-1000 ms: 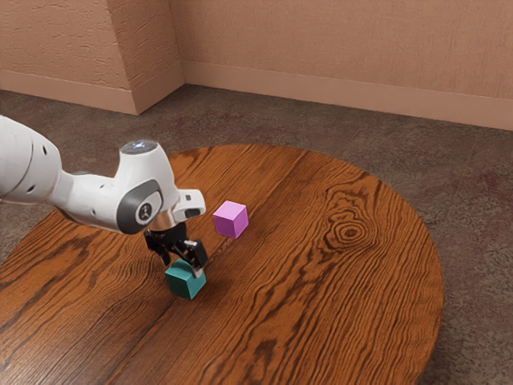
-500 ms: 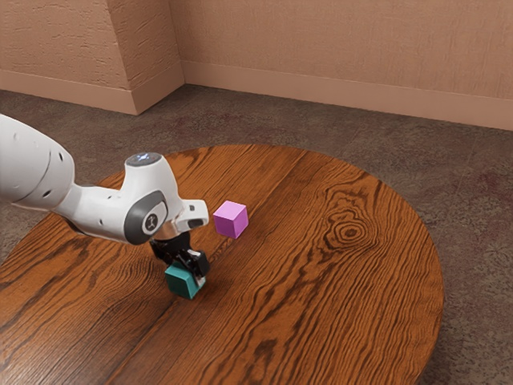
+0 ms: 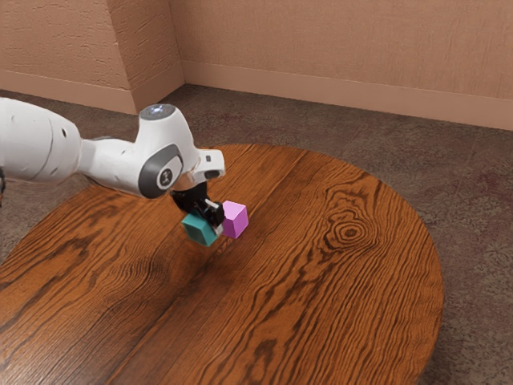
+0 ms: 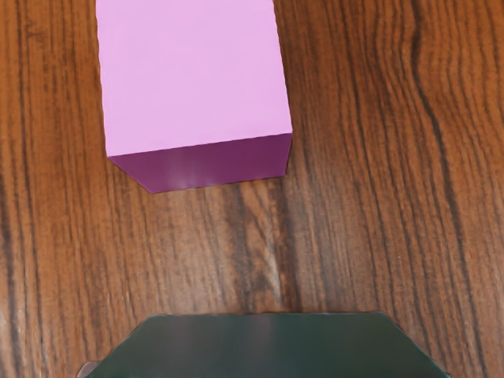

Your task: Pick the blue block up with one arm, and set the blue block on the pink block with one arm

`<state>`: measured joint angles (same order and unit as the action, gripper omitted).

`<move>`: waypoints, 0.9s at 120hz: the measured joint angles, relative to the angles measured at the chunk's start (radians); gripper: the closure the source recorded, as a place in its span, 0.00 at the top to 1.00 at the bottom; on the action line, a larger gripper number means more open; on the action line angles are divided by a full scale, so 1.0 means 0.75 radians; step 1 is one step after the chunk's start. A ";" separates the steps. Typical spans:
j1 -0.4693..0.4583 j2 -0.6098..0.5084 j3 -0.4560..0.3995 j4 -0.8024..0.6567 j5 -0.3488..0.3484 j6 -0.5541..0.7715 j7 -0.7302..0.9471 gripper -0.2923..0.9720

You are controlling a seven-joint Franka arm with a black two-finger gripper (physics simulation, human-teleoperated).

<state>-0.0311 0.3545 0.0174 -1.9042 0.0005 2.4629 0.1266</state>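
Gripper (image 3: 205,217) is clamped on the teal block (image 3: 199,232), which is held above the round wooden table (image 3: 345,313), just beside the pink block (image 3: 236,219), not on it.

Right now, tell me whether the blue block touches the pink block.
Apart: the wrist view shows bare table between the blue block and the pink block.

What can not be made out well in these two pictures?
1. Exterior view: one side of the pink block, behind the held blue block and the gripper.
2. Exterior view: the blue block's top, under the gripper.
3. Wrist view: the blue block, cut by the lower edge and dark; the pink block, cut by the upper edge.
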 joint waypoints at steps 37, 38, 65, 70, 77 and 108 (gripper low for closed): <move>0.003 0.170 -0.033 0.322 0.058 -0.153 -0.011 0.47; 0.003 0.174 -0.033 0.329 0.058 -0.156 -0.011 0.47; 0.022 0.283 -0.034 0.489 0.069 -0.221 -0.010 0.47; 0.033 0.295 -0.034 0.507 0.070 -0.232 -0.009 0.48; 0.049 0.321 -0.044 0.552 0.071 -0.253 -0.008 0.48; 0.066 0.399 -0.060 0.664 0.071 -0.304 0.003 0.48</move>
<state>0.0182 0.6535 -0.0272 -1.4065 0.0535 2.2351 0.1285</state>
